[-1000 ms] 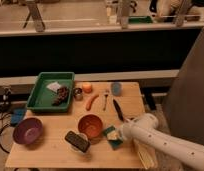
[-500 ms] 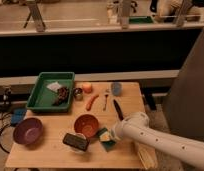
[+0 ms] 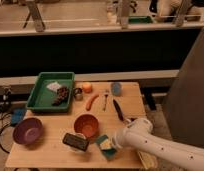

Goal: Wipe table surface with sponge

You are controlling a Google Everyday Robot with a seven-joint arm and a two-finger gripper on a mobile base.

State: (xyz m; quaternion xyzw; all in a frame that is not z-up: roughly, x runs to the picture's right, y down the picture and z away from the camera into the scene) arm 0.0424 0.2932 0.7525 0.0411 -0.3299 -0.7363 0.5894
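The sponge (image 3: 106, 146), teal-green with a pale yellow part, lies flat on the pale-wood table surface (image 3: 47, 152) near the front edge, just right of the black block (image 3: 76, 142). My gripper (image 3: 114, 143) comes in on the white arm from the lower right. It is shut on the sponge's right side and presses it onto the wood. The arm's end hides the fingers and part of the sponge.
An orange bowl (image 3: 87, 125) stands just behind the sponge, and a purple bowl (image 3: 28, 131) is at front left. A green tray (image 3: 41, 98) with a white cloth (image 3: 54, 86) is at back left. A carrot (image 3: 92, 100), fork (image 3: 105, 100), black knife (image 3: 118, 110) and blue cup (image 3: 116, 89) lie behind.
My gripper has slid the sponge left and toward the table's front edge, closer to the black block. The orange bowl and black block sit slightly left of where they were.
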